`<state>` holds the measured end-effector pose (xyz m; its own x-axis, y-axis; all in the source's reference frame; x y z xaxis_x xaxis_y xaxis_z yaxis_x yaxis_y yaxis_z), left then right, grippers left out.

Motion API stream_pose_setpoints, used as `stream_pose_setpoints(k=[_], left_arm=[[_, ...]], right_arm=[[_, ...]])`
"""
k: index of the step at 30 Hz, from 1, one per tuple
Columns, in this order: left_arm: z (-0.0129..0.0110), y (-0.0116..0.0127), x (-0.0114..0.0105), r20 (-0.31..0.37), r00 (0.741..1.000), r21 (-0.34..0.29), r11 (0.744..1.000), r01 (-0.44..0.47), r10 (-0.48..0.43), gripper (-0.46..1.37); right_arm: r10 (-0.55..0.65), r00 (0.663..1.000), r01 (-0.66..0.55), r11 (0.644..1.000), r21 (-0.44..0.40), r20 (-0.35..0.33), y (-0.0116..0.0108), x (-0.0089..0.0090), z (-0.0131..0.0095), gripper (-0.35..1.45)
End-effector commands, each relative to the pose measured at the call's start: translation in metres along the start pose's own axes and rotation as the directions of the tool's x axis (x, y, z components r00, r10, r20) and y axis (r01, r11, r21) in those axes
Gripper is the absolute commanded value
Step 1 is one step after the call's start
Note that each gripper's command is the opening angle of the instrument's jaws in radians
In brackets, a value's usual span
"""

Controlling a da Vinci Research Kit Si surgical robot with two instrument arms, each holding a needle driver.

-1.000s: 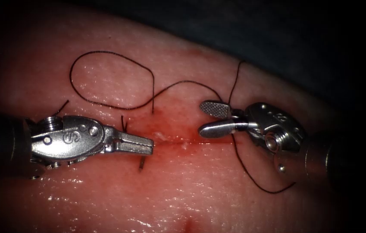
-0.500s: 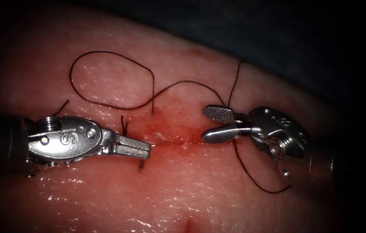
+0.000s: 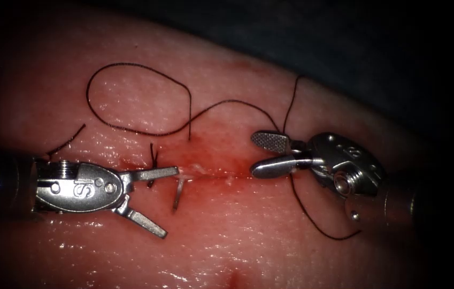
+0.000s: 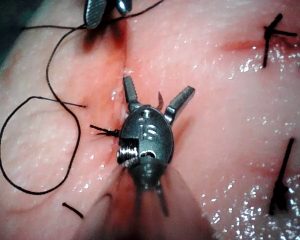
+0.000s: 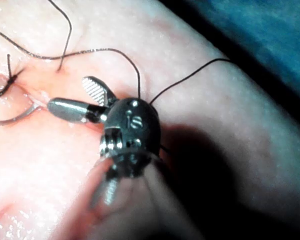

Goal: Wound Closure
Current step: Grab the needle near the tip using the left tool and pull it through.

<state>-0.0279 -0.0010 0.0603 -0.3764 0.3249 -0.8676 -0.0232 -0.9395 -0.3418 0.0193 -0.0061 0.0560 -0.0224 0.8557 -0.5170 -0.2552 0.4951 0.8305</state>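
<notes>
Glistening pink tissue (image 3: 248,230) under endoscope light, dark backdrop behind. Cut (image 3: 210,174) runs across middle, red fluid (image 3: 205,155) along it. Left claw (image 3: 165,202) spread wide at cut's left end, grasping nothing, one jaw lying near knotted stitch (image 3: 153,156). Needle (image 3: 177,194) stands in tissue beside that claw, short part showing just below cut, free of both tools. Right claw (image 3: 253,155) parted at cut's right end, empty. Black thread (image 3: 130,69) loops above cut and trails past right tool.
</notes>
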Motion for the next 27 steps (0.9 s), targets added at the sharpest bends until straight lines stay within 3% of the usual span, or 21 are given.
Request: stream_pose_setpoints(k=[1,12,20,24,27], left_arm=[[0.0002,0.0000,-0.0003,0.003,1.000,0.011,1.000,-0.012,0.012,0.63],[0.0032,-0.0001,-0.0026,0.032,0.998,0.048,0.997,-0.057,0.055,0.43],[0.0045,-0.0005,-0.0059,0.045,0.997,0.056,0.996,-0.064,0.062,0.61],[0.0042,-0.0012,-0.0060,0.045,0.997,0.049,0.997,-0.060,0.058,0.73],[0.0042,-0.0015,-0.0061,0.045,0.997,0.047,0.997,-0.063,0.061,0.70]], right_arm=[[0.001,1.000,-0.001,1.000,0.000,0.000,0.0000,0.0000,0.0000,0.69],[0.002,1.000,-0.002,1.000,0.001,-0.003,-0.0001,0.0001,0.0000,0.68],[-0.004,1.000,0.004,1.000,0.000,-0.003,-0.0002,0.0000,0.0001,0.68],[-0.004,1.000,0.004,1.000,0.000,-0.003,-0.0002,0.0000,0.0002,0.68],[-0.003,1.000,0.003,1.000,-0.001,-0.004,-0.0003,0.0000,0.0002,0.69]])
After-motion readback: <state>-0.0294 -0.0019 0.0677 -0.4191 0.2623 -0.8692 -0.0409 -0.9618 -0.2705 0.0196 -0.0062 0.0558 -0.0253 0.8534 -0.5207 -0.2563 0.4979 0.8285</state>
